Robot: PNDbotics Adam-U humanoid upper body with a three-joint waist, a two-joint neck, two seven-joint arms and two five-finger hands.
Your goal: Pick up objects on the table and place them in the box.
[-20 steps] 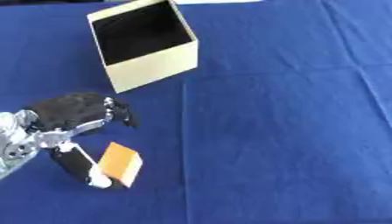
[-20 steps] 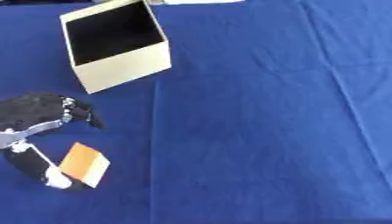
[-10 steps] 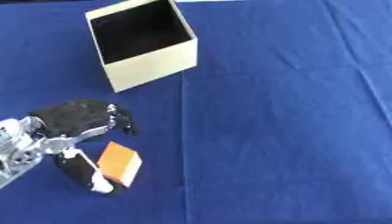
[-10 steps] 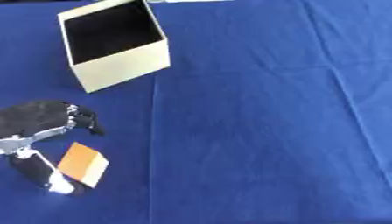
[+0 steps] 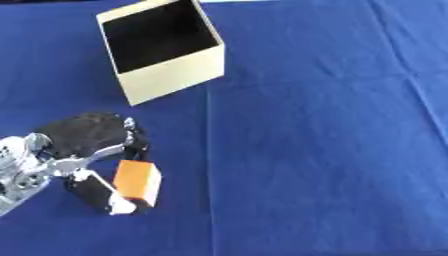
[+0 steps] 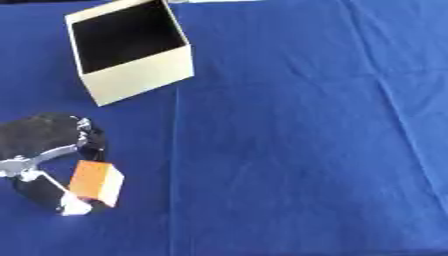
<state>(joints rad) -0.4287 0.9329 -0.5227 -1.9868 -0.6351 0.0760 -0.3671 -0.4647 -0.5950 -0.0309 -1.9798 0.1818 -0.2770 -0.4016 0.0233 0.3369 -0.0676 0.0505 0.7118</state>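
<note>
Near the lower left edge, the left hand [image 5: 83,145] curls its fingers [image 5: 138,142] and thumb [image 5: 101,192] around a small orange block [image 5: 137,182], pinching it between them over the blue tablecloth [image 5: 315,150]. Farther back, well apart from the hand, an open cream box [image 5: 164,49] stands askew on the cloth, its dark inside showing.

No text, label, brand, number or sign can be read anywhere: the box [image 5: 163,47] at 11 o'clock, the orange block [image 5: 137,182] at 8 o'clock and the blue cloth on the surface [image 5: 324,140] all show plain faces.
</note>
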